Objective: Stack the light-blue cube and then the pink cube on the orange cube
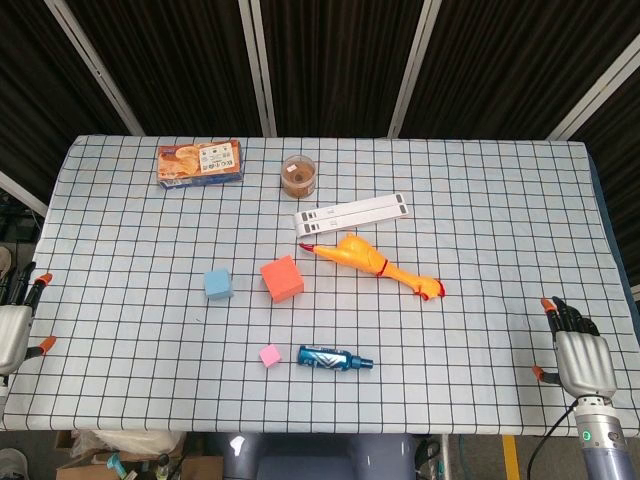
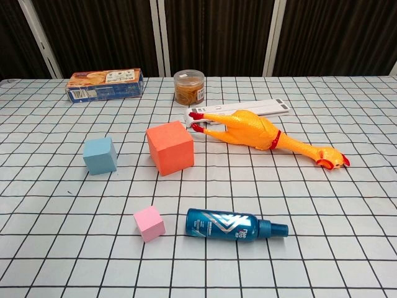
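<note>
Right hand (image 1: 583, 360) hovers empty at the table edge, fingers loosely apart; left hand (image 1: 12, 335) unclear.

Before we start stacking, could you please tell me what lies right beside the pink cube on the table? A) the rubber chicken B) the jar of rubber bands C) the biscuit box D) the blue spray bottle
D: the blue spray bottle lies on its side just next to the pink cube, both nearest the robot.

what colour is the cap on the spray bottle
Dark blue, like the blue plastic spray bottle itself; clearest in the chest view.
</note>
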{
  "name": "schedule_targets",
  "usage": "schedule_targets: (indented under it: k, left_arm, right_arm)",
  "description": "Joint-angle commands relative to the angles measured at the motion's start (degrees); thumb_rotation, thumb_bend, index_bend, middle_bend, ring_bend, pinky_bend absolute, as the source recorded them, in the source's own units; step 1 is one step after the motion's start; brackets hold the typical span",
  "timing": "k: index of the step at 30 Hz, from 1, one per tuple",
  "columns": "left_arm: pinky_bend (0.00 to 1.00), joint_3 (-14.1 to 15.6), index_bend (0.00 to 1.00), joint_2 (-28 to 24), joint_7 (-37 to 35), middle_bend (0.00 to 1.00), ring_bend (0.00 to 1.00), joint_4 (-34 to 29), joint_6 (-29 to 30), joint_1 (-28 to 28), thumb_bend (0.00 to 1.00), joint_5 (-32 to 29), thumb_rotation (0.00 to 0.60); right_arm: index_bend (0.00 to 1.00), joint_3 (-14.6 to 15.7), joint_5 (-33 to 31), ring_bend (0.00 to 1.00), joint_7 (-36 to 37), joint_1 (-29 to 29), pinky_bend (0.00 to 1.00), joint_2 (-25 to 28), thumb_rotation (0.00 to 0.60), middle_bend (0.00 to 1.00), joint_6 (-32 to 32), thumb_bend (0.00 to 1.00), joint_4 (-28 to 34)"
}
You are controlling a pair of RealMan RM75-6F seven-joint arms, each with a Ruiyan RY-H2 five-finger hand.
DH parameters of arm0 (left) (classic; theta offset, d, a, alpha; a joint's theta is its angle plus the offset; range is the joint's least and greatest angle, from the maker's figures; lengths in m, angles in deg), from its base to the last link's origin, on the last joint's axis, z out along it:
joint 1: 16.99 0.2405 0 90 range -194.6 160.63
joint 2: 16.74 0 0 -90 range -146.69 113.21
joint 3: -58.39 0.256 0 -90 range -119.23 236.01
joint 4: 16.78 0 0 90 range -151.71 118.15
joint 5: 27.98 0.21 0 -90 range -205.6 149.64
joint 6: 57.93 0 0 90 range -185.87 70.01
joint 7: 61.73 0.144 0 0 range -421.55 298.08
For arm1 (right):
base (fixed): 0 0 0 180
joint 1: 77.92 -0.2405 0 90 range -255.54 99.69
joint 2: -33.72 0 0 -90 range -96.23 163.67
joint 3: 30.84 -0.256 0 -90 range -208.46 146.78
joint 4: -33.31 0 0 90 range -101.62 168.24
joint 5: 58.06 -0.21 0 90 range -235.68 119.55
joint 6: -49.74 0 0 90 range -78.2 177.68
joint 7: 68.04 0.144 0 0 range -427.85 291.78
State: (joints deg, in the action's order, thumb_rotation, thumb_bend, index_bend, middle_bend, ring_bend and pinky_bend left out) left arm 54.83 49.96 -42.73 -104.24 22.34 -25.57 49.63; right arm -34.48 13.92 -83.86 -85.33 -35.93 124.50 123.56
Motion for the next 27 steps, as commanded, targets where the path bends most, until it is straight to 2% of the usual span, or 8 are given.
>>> schedule_targets:
  k: [1,16,20,24,27]
  left_arm:
    - [0.02,-0.02,0.14,-0.01,-0.02,0.00,0.01,-0.01,0.08,0.04,0.00,-0.01,0.600]
    - [0.03,0.13,0.14,-0.21,-0.88,0.00,0.01,-0.28,0.32,0.08,0.00,0.76,0.600]
    - [0.10,0.02,0.14,0.07,-0.82,0.01,0.04,-0.08,0.36,0.22,0.00,0.29,0.600]
    - [0.16,-0.91,0.17,0.78,0.47,0.10,0.11,-1.08,3.03,0.93,0.00,-0.07,0.600]
    - [0.16,-0.96,0.17,1.37,0.64,0.11,0.11,-1.39,3.84,1.15,0.00,0.22,0.600]
  right_arm:
    - [0.07,0.06,0.06,0.11,-0.10,-0.10,0.19,-0.10,0.600,0.08,-0.14,0.10,-0.03]
    - [0.07,0.13,0.30,0.11,0.03,0.16,0.19,0.26,0.600,0.08,0.36,0.10,0.74]
    - [0.07,0.22,0.14,0.11,0.21,0.25,0.20,0.45,0.600,0.08,0.17,0.10,0.80]
    - [0.07,0.18,0.12,0.11,0.92,0.28,0.20,0.68,0.600,0.08,0.00,0.10,0.84]
    - [0.07,0.17,-0.02,0.11,1.72,0.41,0.20,0.93,0.600,0.08,-0.15,0.10,0.69]
